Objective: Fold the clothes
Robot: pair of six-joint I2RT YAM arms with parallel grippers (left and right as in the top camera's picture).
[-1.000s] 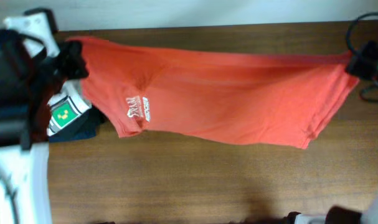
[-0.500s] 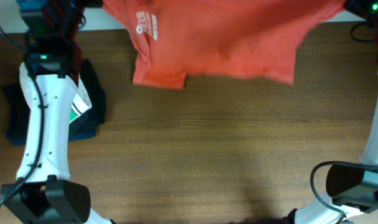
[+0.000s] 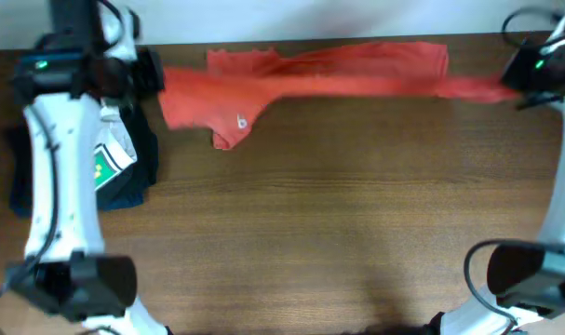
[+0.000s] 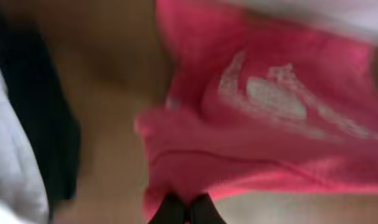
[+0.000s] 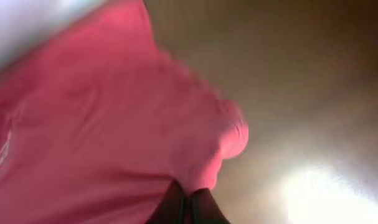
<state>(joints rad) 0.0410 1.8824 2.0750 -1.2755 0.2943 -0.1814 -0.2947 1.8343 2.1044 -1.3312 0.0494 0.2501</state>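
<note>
Overhead, left hand (image 3: 158, 82) and right hand (image 3: 517, 87) pinch opposite ends of the T-shirt (image 3: 338, 74).

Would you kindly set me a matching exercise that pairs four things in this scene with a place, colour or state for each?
Things:
1. orange-red T-shirt
2. white T-shirt
3. dark navy garment
4. table

Descriptions:
a. bottom of the pile on the left
b. held stretched between the left claw and the right claw
c. brown wood grain
d. bears a green graphic

Pairs: 1-b, 2-d, 3-a, 4-c
</note>
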